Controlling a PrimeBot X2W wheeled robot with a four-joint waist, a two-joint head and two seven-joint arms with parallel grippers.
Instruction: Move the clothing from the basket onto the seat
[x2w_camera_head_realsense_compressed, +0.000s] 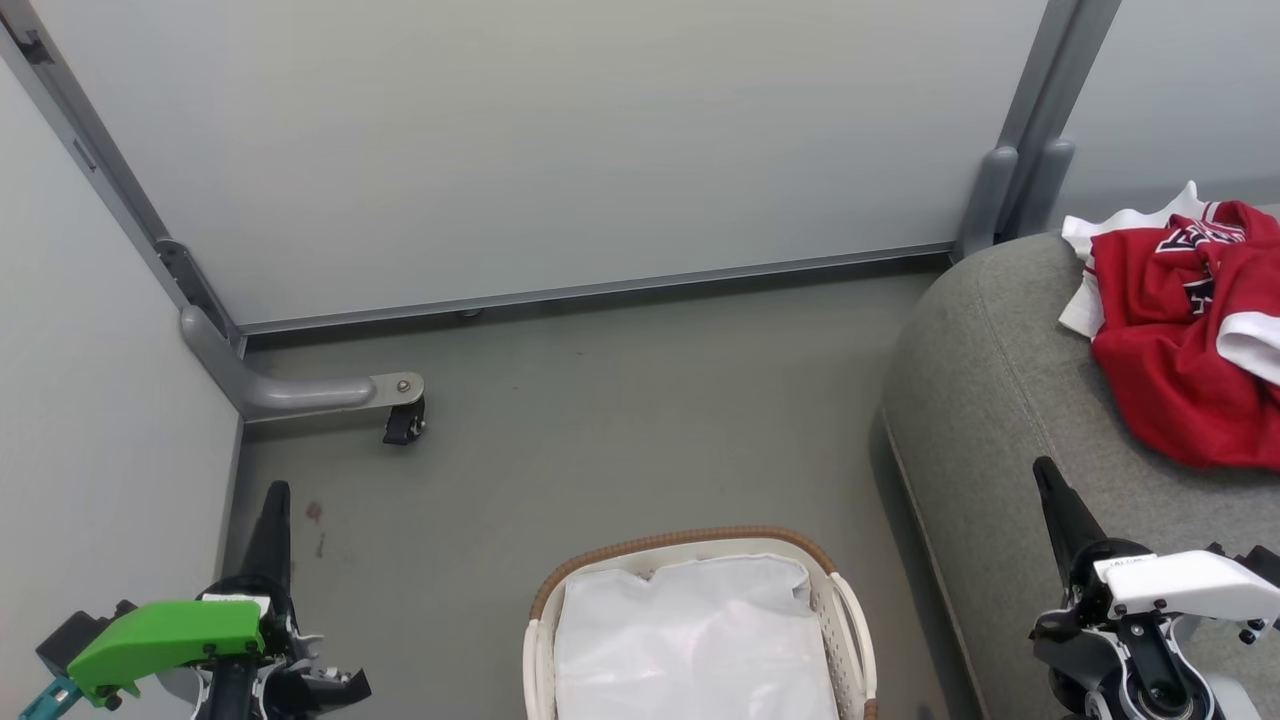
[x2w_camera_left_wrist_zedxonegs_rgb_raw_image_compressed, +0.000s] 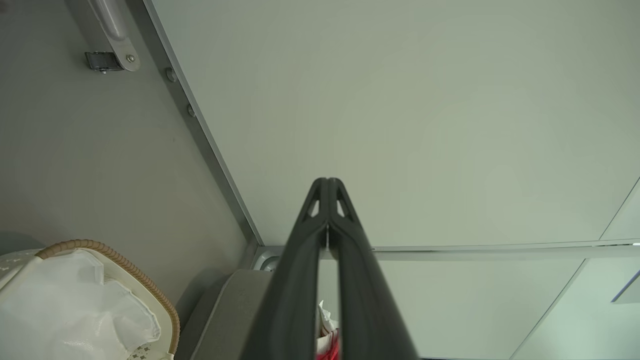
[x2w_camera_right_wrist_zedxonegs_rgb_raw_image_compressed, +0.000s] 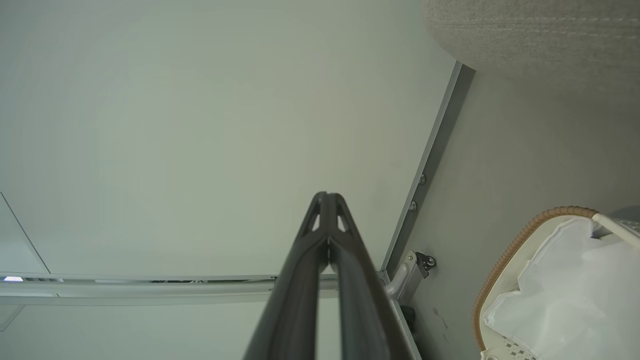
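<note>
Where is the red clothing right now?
In the head view the clothing lies crumpled on the grey seat at the right, apart from the basket.

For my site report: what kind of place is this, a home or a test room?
Probably a staged test booth, not a home: pale partition panels on a caster foot enclose a grey floor holding a seat and a laundry basket.

Grey floor (x2w_camera_head_realsense_compressed: 600, 420); pale partition panels (x2w_camera_head_realsense_compressed: 550, 130); castor foot (x2w_camera_head_realsense_compressed: 403, 424); white liner sheet (x2w_camera_head_realsense_compressed: 690, 640).
</note>
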